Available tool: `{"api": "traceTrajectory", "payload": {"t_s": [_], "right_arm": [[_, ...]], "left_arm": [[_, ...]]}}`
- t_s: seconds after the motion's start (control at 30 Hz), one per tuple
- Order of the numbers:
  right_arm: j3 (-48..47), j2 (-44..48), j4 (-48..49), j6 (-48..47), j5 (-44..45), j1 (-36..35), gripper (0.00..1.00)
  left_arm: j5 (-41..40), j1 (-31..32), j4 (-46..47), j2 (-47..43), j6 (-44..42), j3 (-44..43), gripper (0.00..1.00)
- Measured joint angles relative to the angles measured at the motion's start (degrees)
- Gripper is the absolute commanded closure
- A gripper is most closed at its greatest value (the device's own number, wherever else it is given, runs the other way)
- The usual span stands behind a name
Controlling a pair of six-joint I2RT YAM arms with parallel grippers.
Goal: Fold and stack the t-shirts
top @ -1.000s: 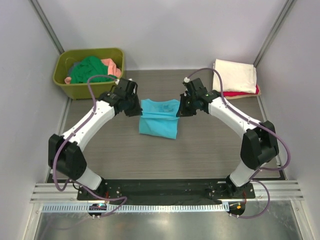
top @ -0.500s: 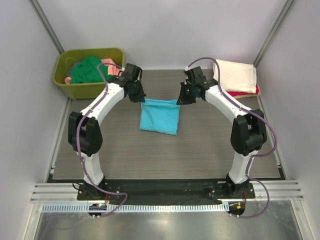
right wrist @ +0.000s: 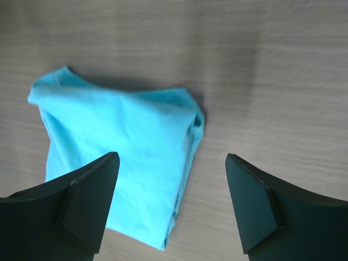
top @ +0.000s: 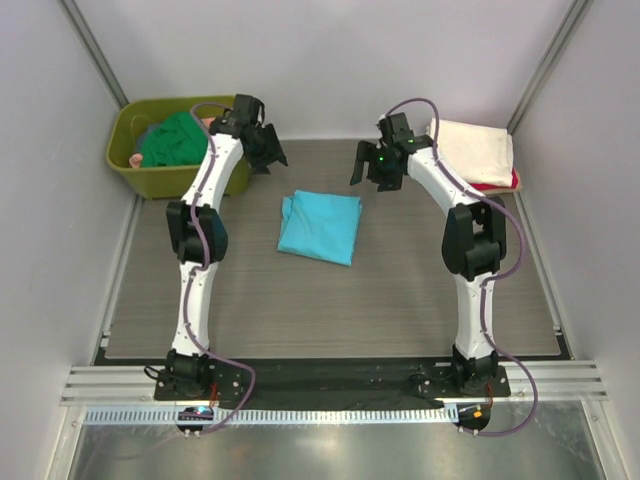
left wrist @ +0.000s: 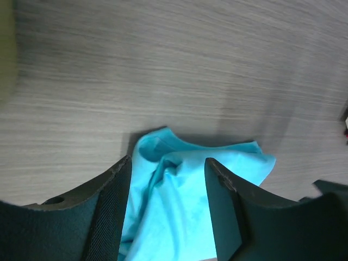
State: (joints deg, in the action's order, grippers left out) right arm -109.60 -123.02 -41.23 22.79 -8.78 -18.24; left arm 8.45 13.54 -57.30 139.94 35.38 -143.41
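Top external view showed the bright turquoise-blue cloth t-shirt [top: 320, 228] lying folded into a rough rectangle on the grey wood-grain table [top: 420, 290], about midway between the two arms. The left gripper [top: 262, 150] and the right gripper [top: 372, 170] hung beyond the shirt's far edge, one off each far corner, both with jaws apart and nothing in them. The olive-green plastic tub [top: 125, 158] in the far left corner held a dark green shirt [top: 175, 140]. In the far right corner a folded cream-white shirt [top: 470, 150] lay on top of a red one [top: 505, 185]

Left wrist view had that arm's black fingers [left wrist: 103, 217] spread and clear of the cloth. The shirt corner below them was bunched and puckered rather than flat

Right wrist view had its dark fingers [right wrist: 81, 206] set wider and just as empty. The cloth beneath lay smoother there, with layered edges showing down one side

The fold looked finished, so the step in hand was probably letting go of the shirt and drawing back. To move it well afterwards, the puckered corner wanted pressing flat first. Each gripper should then pinch through every layer at a far corner, lift level and together, and lower the shirt squarely so the fold did not fall open
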Motion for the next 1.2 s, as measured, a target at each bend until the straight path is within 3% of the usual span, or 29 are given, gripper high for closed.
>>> {"api": "traceTrajectory", "payload": {"t_s": [0.07, 0.13, 0.37, 0.63, 0.87, 1.2], "right_arm": [[-2.0, -0.8, 0.0, 0.0, 0.3, 1.3, 0.13], [-1.3, -0.1, 0.3, -0.2, 0.1, 2.4, 0.12], [20.3, 8.3, 10.3, -0.5, -8.0, 2.8, 0.12], [26.4, 5.7, 17.0, -0.6, -12.7, 2.0, 0.12], [25.8, 2.5, 26.7, 1.3, -16.3, 2.7, 0.18], [29.4, -0.4, 42.1, 5.4, -21.1, 3.4, 0.40]], "left_arm": [[1.0, -1.0, -1.4, 0.5, 0.0, -0.8, 0.43], [1.8, -1.4, -1.3, -2.8, 0.0, 4.5, 0.42], [2.0, 0.6, 0.7, -32.0, -1.2, 39.1, 0.42], [-2.7, 1.7, 0.9, -55.3, -5.9, 56.5, 0.41], [-5.5, 1.7, 1.7, -60.2, -8.7, 70.9, 0.42], [-6.7, 1.4, 4.5, -60.2, -9.9, 73.6, 0.43]]}}
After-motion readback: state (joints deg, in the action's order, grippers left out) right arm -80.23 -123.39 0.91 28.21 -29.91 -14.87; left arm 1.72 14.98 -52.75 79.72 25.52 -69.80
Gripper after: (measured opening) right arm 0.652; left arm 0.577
